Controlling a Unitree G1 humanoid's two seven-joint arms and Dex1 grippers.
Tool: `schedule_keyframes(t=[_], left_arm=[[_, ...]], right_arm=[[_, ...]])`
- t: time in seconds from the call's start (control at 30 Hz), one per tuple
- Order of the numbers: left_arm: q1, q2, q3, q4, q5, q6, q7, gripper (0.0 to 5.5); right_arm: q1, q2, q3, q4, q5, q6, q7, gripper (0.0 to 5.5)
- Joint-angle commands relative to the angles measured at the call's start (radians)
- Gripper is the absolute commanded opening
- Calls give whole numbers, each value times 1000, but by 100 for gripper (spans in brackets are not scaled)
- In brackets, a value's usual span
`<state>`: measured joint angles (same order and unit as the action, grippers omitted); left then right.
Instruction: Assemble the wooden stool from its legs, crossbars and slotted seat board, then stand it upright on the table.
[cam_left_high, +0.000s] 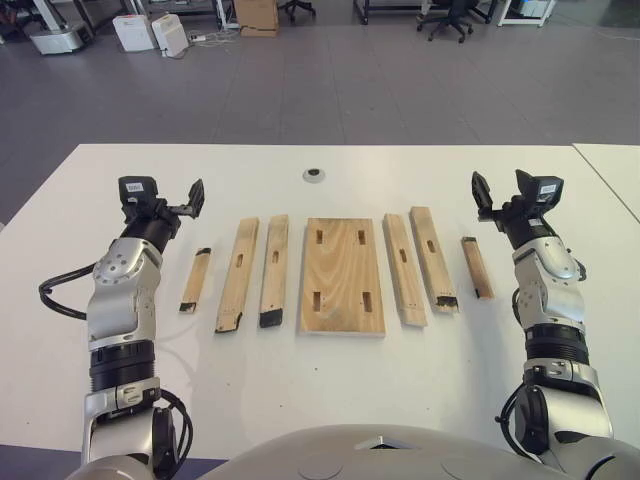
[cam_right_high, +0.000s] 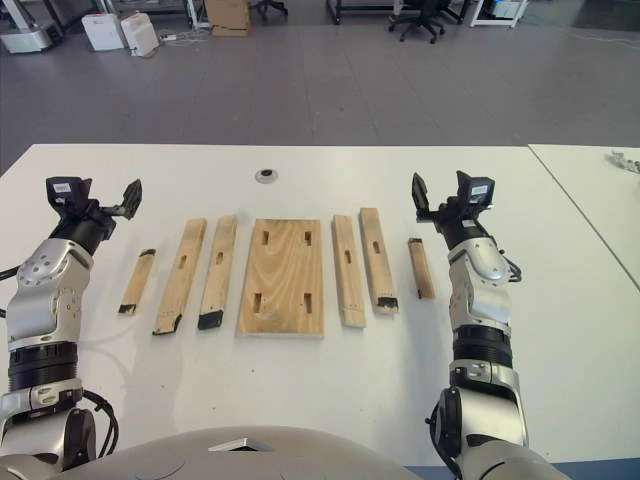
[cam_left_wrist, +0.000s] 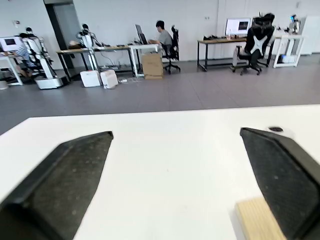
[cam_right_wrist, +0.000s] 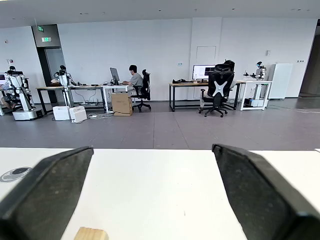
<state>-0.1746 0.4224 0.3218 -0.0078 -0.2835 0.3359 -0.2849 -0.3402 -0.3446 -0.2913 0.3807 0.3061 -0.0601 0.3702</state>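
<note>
So nothing is joined yet: jaws wide, parts flat

Both pairs of jaws are spread wide and hold nothing. The left jaws hover above the worktop (cam_left_high: 300, 390), and their dark pads (cam_left_wrist: 65, 180) stand far from each other; the right jaws show the same wide gap.

The slotted seat board (cam_left_high: 343, 275) lies flat midway between the two pairs of jaws, well apart from both. A short left bar (cam_left_high: 197, 280) lies near the left jaws, a little toward the robot's body, and the end of a long left piece appears just beside one pad in the left wrist view. Next inward lie two long left pieces (cam_left_high: 238, 273), side by side. On the other side, a short right bar (cam_left_high: 477, 267) lies near the right jaws, and two long right pieces (cam_left_high: 433, 259) lie between it and the board.

I judge that the assembly has not started, so the step in hand is the first pick. The next move probably calls for lowering one pair of jaws over the nearest piece, with the pads across its narrow width, before closing.
</note>
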Motion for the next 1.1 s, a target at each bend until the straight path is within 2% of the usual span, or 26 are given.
schedule_keyframes(t=[0.03, 0.13, 0.2, 0.5, 0.6, 0.8, 0.87, 0.97, 1.1], left_arm=[[143, 47, -12, -65, -23, 109, -75, 468], [256, 70, -57, -92, -12, 189, -119, 468], [310, 69, -79, -90, 12, 219, -114, 441], [356, 66, -86, -149, -7, 286, -124, 286], [363, 91, -100, -154, 12, 301, -138, 250], [388, 139, -172, -19, 150, 173, -115, 143], [341, 118, -129, 16, 138, 80, -93, 131], [163, 21, -27, -65, -23, -49, -91, 129], [-63, -93, -237, -163, -6, -98, -132, 129]], right_arm=[[19, -10, -3, -14, -1, 19, 3, 442], [26, -4, -2, -18, -4, 22, -3, 442], [28, 0, 3, -19, -6, 24, -6, 442], [15, -8, 4, -7, -9, 40, -14, 442], [12, -8, 6, -3, -10, 43, -15, 442], [0, -3, 13, 11, -14, 43, -13, 442], [-14, 13, 29, 0, 3, 63, 7, 442], [-53, 51, 71, -96, 111, 218, 78, 442], [-180, 190, 109, -280, 397, 551, 75, 442]])
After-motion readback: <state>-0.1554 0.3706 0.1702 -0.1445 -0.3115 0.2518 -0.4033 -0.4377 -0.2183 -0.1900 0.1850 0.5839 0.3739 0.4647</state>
